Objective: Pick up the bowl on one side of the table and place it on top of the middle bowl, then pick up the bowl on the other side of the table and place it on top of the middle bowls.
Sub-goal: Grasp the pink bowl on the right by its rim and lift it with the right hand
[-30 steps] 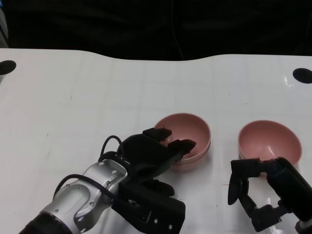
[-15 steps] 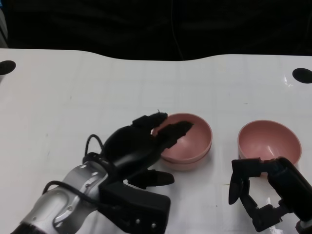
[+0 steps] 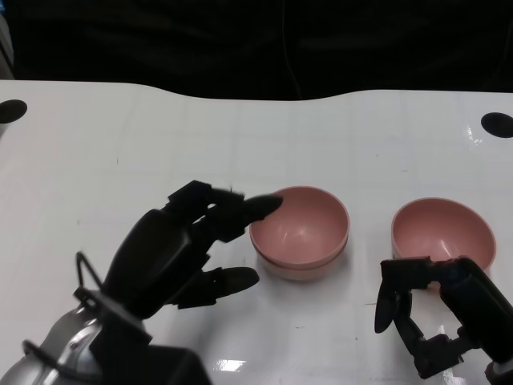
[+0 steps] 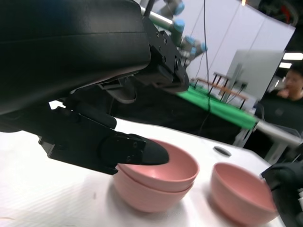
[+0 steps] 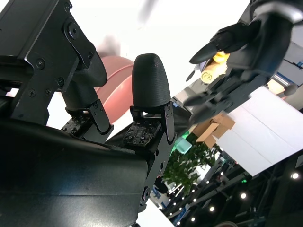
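Though beside stacked bowls, left hand empty.

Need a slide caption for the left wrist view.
Left hand open beside two stacked pink bowls; third pink bowl awaits.

No text, label, brand or number could be read in any view. The bowls and table bore no markings.

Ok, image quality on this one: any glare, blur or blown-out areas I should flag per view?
Head view: sharp, evenly lit, soft shadow under the stacked bowls, slight glare on the table. Left wrist view: left hand dark and close, background soft. Right wrist view: top blown out white, stacked bowls blurred behind the right hand.
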